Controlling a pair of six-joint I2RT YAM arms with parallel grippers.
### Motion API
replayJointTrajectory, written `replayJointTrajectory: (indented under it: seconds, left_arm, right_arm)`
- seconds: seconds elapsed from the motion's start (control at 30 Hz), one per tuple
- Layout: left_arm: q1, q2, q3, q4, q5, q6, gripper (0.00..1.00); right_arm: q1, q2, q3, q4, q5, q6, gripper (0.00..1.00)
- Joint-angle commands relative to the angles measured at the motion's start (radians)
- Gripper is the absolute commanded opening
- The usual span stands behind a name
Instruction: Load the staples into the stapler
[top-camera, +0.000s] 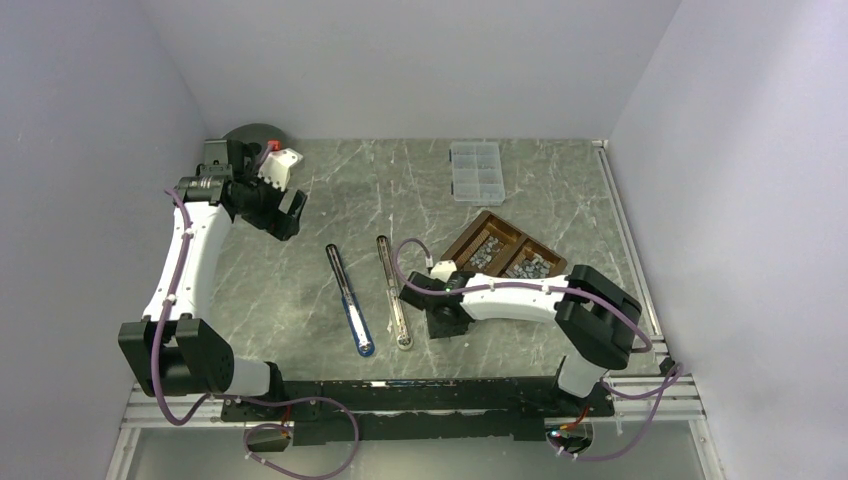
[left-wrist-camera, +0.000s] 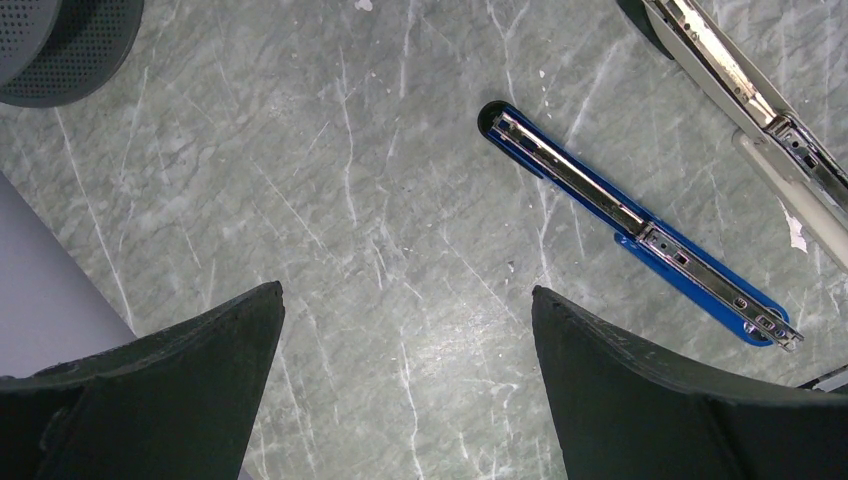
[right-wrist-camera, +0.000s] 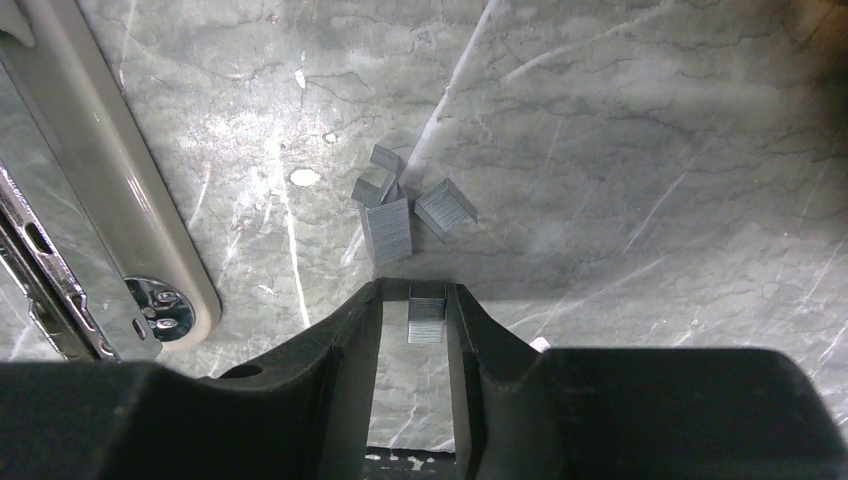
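Note:
Two staplers lie opened flat mid-table, a blue stapler (top-camera: 350, 300) (left-wrist-camera: 630, 220) and a beige stapler (top-camera: 393, 292) (right-wrist-camera: 110, 190). My right gripper (top-camera: 412, 292) (right-wrist-camera: 413, 290) hangs low over the table just right of the beige one. One short silver strip of staples (right-wrist-camera: 427, 318) stands between its fingers, against the right finger, with a gap to the left finger. A few more loose staple strips (right-wrist-camera: 388, 228) lie just ahead of the fingertips. My left gripper (top-camera: 285, 205) (left-wrist-camera: 407, 290) is at the back left, wide open and empty, above bare table.
A brown wooden tray (top-camera: 462, 243) holding many staples (top-camera: 490, 250) sits at the right, behind the right arm. A clear plastic compartment box (top-camera: 476, 171) stands at the back. A dark round object (top-camera: 250, 135) (left-wrist-camera: 60, 40) sits in the back left corner.

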Motion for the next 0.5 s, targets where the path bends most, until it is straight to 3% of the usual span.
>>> replayJointTrajectory:
  seconds: [0.0, 0.47]
  left_arm:
    - [0.007, -0.022, -0.001, 0.021, 0.028, -0.006, 0.99]
    - [0.008, -0.023, 0.014, -0.003, 0.031, -0.01, 0.99]
  right_arm:
    - [-0.002, -0.009, 0.029, -0.009, 0.024, -0.015, 0.33]
    - [0.011, -0.072, -0.01, 0.02, 0.007, -0.045, 0.04]
